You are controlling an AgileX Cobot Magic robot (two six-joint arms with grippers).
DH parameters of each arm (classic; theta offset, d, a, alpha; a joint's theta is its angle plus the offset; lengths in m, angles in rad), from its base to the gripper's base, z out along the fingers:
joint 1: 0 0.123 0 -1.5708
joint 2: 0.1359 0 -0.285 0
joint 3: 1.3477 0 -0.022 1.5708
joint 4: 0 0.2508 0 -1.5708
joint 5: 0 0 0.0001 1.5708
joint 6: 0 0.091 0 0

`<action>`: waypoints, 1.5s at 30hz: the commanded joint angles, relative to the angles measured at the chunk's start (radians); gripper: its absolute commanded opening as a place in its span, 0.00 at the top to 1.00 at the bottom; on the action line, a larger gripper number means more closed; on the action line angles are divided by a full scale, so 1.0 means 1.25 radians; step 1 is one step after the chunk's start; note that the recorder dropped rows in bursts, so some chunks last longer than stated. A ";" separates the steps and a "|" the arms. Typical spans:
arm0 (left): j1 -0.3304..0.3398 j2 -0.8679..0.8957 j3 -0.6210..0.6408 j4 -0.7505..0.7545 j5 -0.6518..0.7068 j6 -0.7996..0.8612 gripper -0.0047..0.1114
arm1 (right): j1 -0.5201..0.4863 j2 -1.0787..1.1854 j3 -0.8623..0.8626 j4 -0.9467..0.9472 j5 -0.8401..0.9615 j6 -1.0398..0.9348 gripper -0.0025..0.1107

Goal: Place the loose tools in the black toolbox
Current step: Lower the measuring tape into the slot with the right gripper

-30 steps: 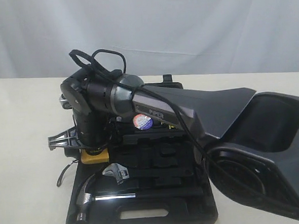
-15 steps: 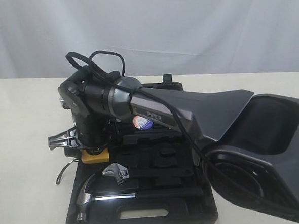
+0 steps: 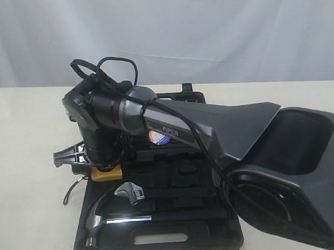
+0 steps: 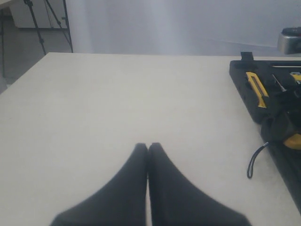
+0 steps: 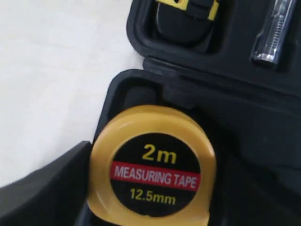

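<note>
The black toolbox [image 3: 162, 238] lies open on the table. My right gripper [image 3: 101, 166] reaches across to the toolbox's left edge and is shut on the yellow "2m" tape measure [image 5: 155, 165], which sits over a rounded recess in the toolbox [image 5: 141, 89]; one finger [image 5: 42, 193] lies against its side. The tape measure [image 3: 106, 173] shows just under the wrist. A tape roll's white-blue-red label [image 3: 158, 138] peeks out behind the arm. The yellow-black utility knife [image 4: 256, 87] rests in the toolbox [image 4: 244, 94]. My left gripper [image 4: 148, 146] is shut and empty over bare table.
A steel claw hammer [image 3: 96, 223] and an adjustable wrench [image 3: 130, 192] lie in the toolbox's near half. A black wrist strap [image 4: 254, 160] trails onto the table beside the case. The right arm's dark shell [image 3: 282, 152] covers the toolbox's right side.
The right arm's wrist has shifted slightly left. The tape measure and the gripper's fingers stay in the same spot. The hammer and wrench have not moved.
</note>
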 commanded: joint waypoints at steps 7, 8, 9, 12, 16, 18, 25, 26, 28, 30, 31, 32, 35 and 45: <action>-0.002 -0.001 0.001 0.000 -0.009 -0.003 0.96 | -0.004 0.026 0.012 -0.039 0.072 0.001 0.98; -0.002 -0.001 0.001 0.000 -0.009 -0.003 0.96 | -0.004 0.026 0.012 -0.045 0.077 0.001 0.98; -0.002 -0.001 0.001 0.000 -0.009 -0.003 0.96 | -0.004 0.026 0.012 -0.051 0.082 0.001 0.98; -0.002 -0.001 0.001 0.000 -0.009 -0.003 0.96 | -0.004 0.026 0.012 -0.069 0.098 0.001 0.98; -0.002 -0.001 0.001 0.000 -0.009 -0.003 0.96 | -0.004 0.026 0.012 -0.069 0.098 0.001 0.98; -0.002 -0.001 0.001 0.000 -0.009 -0.003 0.96 | -0.004 0.026 0.012 -0.069 0.098 -0.002 0.98; -0.002 -0.001 0.001 0.000 -0.009 -0.003 0.96 | -0.004 0.026 0.012 -0.067 0.098 -0.013 0.92; -0.002 -0.001 0.001 0.000 -0.009 -0.003 0.96 | -0.004 0.026 0.012 -0.065 0.098 -0.016 0.87; -0.002 -0.001 0.001 0.000 -0.009 -0.003 0.96 | -0.004 0.026 0.012 -0.059 0.098 -0.020 0.74; -0.002 -0.001 0.001 0.000 -0.009 -0.003 0.96 | -0.004 0.026 0.012 -0.059 0.100 -0.020 0.60; -0.002 -0.001 0.001 0.000 -0.009 -0.003 0.96 | -0.004 0.026 0.012 -0.059 0.100 -0.020 0.54; -0.002 -0.001 0.001 0.000 -0.009 -0.003 0.96 | -0.004 0.026 0.012 -0.059 0.100 -0.022 0.50; -0.002 -0.001 0.001 0.000 -0.009 -0.003 0.96 | -0.004 0.026 0.012 -0.059 0.103 -0.024 0.48; -0.002 -0.001 0.001 0.000 -0.009 -0.003 0.96 | -0.004 0.026 0.012 -0.057 0.128 -0.065 0.48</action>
